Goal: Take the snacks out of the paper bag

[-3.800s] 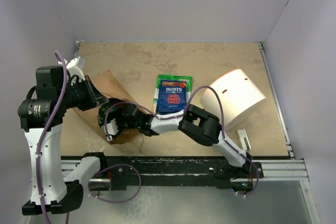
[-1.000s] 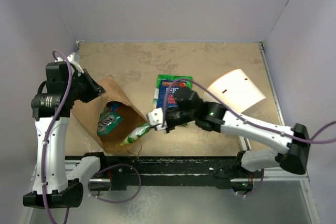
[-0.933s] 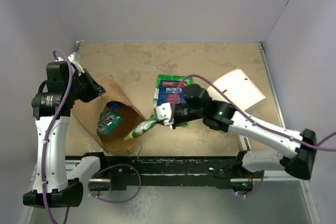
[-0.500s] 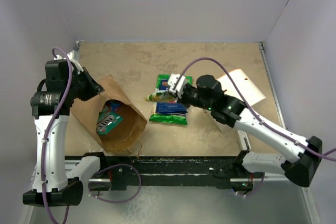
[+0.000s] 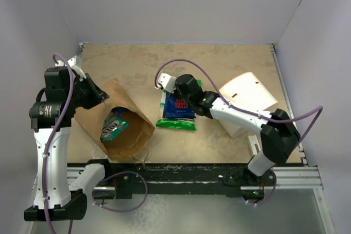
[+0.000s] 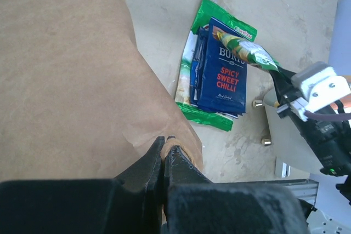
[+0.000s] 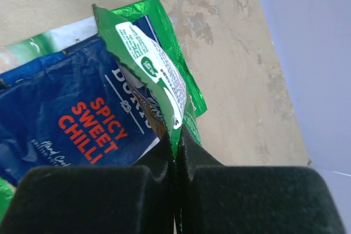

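Right gripper (image 7: 176, 135) pinches green packet (image 7: 147, 72) by one edge, over blue packet (image 7: 66, 119), centre of top view. Packet looks light, limp and glossy, so likely slippery; the crimped seam is the safest hold. Left gripper (image 6: 164, 150) is clamped on bag (image 6: 66, 80) rim, frame left. At least two snacks lie inside.

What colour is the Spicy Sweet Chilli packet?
Dark blue packet, red lettering; clearest in right wrist view.
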`<act>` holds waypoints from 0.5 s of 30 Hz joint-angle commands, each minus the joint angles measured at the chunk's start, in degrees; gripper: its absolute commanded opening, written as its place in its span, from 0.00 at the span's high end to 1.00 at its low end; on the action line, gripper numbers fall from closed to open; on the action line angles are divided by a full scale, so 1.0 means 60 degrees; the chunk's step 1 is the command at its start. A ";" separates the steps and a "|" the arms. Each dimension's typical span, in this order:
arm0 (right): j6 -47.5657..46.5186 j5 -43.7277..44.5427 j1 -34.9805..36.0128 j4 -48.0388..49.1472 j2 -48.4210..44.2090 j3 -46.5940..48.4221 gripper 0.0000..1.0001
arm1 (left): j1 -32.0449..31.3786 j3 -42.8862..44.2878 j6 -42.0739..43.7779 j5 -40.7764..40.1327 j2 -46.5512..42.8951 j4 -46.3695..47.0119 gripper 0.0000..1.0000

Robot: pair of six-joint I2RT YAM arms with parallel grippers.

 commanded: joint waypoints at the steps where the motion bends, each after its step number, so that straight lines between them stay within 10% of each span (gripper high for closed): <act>1: -0.0981 0.0433 0.0001 0.1405 -0.0065 0.0435 1.00 | -0.0035 0.0158 -0.0004 0.0141 -0.0025 0.0179 1.00; 15: -0.0149 0.0327 0.0016 0.0737 0.0645 0.0050 1.00 | -0.0036 0.0405 0.0242 0.0223 0.0279 0.0251 1.00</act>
